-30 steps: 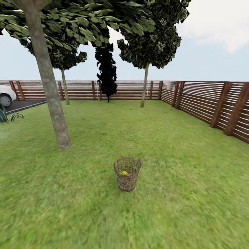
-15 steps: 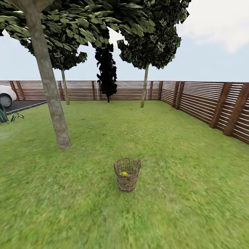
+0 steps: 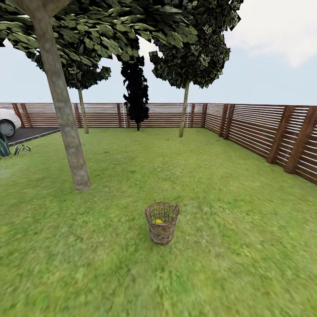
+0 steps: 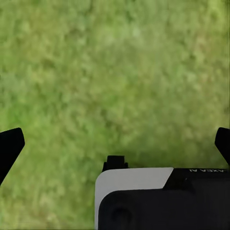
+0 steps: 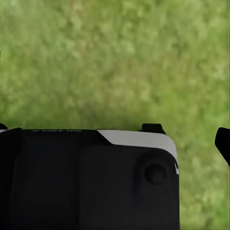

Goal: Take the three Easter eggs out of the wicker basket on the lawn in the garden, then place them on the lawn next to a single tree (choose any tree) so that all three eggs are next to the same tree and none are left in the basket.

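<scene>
The brown wicker basket stands upright on the lawn a short way ahead, in the middle of the head view. Inside it I see the yellow of one Easter egg; whatever else the basket holds is hidden by the weave. A tree with a thick grey-brown trunk rises from the grass behind the basket to the left. My left gripper hangs open over bare grass, its dark fingertips far apart. My right gripper also stands open over grass with nothing in it.
A brown slat fence bounds the garden at the back and along the right. Two thin-trunked trees and a black cone-shaped tree stand at the far end. At far left are a dark driveway, a white car and a spiky plant.
The whole head view has crept very slightly, so the basket and trunk sit a touch lower in the picture. Nothing in the garden has moved.
</scene>
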You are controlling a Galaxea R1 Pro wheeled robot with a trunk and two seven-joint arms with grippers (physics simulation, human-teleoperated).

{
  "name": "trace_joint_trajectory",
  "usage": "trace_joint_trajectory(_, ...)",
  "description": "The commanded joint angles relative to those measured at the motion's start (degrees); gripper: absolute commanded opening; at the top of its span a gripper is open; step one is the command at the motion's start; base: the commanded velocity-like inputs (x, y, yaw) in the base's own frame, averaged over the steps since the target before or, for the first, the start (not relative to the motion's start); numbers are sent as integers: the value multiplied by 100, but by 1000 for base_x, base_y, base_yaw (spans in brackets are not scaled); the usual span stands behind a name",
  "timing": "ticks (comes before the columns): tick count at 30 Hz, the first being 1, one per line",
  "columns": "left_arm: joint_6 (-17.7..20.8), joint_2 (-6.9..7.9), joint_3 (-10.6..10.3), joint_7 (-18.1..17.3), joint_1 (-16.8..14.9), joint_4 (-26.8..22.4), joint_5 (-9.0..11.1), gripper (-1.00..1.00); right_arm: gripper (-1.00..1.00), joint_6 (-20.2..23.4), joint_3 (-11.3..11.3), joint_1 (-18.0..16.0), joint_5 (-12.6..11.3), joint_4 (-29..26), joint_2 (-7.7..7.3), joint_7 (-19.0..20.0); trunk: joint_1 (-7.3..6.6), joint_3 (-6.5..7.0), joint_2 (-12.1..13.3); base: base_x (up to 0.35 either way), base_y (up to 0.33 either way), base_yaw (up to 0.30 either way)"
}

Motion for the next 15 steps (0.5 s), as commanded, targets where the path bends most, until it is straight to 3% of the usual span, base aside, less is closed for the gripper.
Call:
trace_joint_trajectory(1, -69, -2, 5, 8, -3, 3, 12, 100, 100, -19, 1, -4, 1, 9, 1, 10, -22, 10, 35, 0, 0, 0)
trace_joint_trajectory(7, -418, 19, 22, -16, -2, 10, 174, 100, 100, -18, 8, -4, 2, 33, 5, 10, -153, 118, 276, 0, 0, 0)
trace_joint_trajectory(15, -502, 10, 19, -23, 1, 17, 331, 100, 100, -18, 4, -4, 1, 37, 15, 10, -329, 261, 597, 0, 0, 0)
